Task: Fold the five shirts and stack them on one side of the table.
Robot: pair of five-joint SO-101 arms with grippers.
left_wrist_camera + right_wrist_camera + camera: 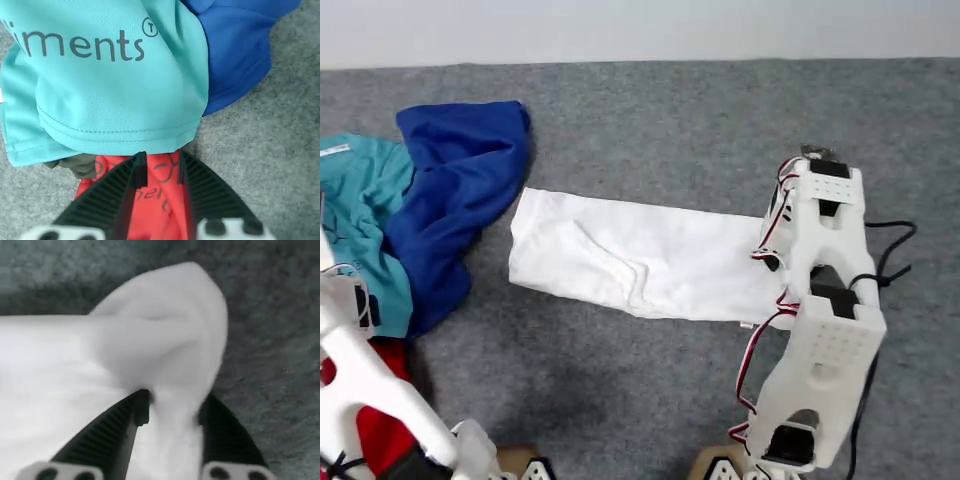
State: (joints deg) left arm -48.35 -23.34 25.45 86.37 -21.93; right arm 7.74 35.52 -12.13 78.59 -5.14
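white shirt [640, 265] lying as a long strip on the table [720, 130], one end bunched and pinched in the right gripper [175, 407]; beyond its other end, the left wrist view adds the left gripper [162, 165] hovering part open above a red shirt [157, 200] beneath the teal shirt [110, 90] and blue shirt [235, 55].

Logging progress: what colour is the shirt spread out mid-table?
Plain white; the white shirt shows best in the high view.
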